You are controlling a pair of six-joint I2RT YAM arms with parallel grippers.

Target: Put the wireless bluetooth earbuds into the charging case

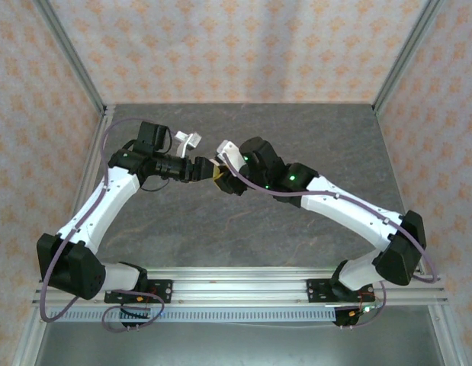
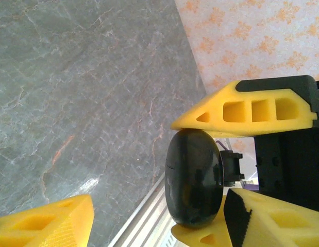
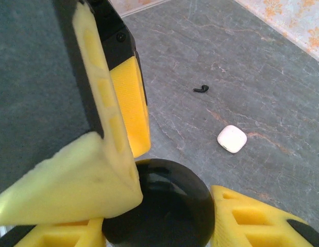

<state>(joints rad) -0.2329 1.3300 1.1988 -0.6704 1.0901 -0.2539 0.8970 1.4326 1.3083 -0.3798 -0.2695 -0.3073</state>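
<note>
The white charging case (image 3: 232,138) lies shut on the grey table, off to the right of both grippers and untouched. One black earbud is in view. My right gripper (image 3: 159,216) is shut on a round glossy black disc (image 3: 164,200), held on edge above the table. In the left wrist view the same black disc (image 2: 194,177) sits between the right gripper's yellow fingers (image 2: 241,110). My left gripper (image 2: 158,206) is open, one pad against the disc's side and the other finger well away. The two grippers meet mid-table (image 1: 216,172).
The tiny curled black earbud (image 3: 201,89) lies on the table beyond the white case. The aluminium rail (image 2: 144,221) of the near table edge runs below the disc. Patterned walls (image 1: 236,46) enclose the back and both sides.
</note>
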